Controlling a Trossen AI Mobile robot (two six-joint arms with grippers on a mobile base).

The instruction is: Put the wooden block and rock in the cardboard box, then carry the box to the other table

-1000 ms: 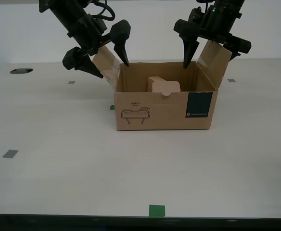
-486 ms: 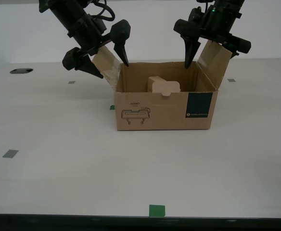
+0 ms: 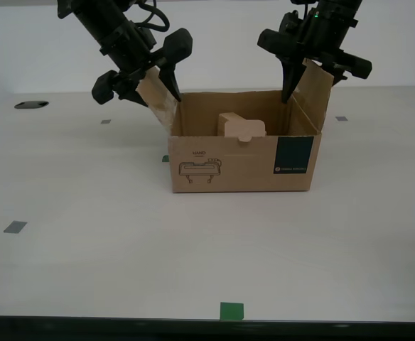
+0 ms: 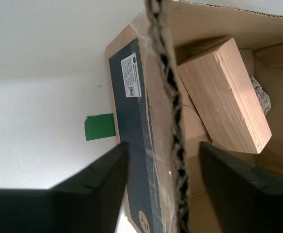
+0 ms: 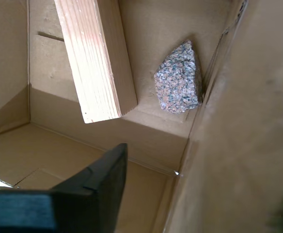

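The cardboard box (image 3: pixel 243 160) stands on a whitish table (image 3: pixel 87 213) with both side flaps up. Inside it the wooden block (image 3: pixel 239 126) leans, shown also in the wrist views (image 4: pixel 224 97) (image 5: pixel 95 58). The rock (image 5: pixel 178 80) lies on the box floor beside the block (image 4: pixel 261 97); the front wall hides it in the exterior view. My second gripper (image 3: pixel 161 99) (image 4: pixel 163 145) straddles the flap on the exterior view's left, with gaps still showing. My first gripper (image 3: pixel 310 89) straddles the opposite flap, its inner finger (image 5: pixel 102 179) inside the box and apart from the wall. The other table is out of view.
A green tape mark (image 3: pixel 165 158) (image 4: pixel 100 127) lies against the box's side on the exterior view's left. Another green mark (image 3: pixel 231 310) sits at the table's front edge. Grey marks (image 3: pixel 14 227) dot the surface, and a dark round hole (image 3: pixel 31 105) is at the back.
Both grippers have narrowed: each inner finger has swung outward from inside the box toward its flap. The box, block and arms have otherwise stayed put.
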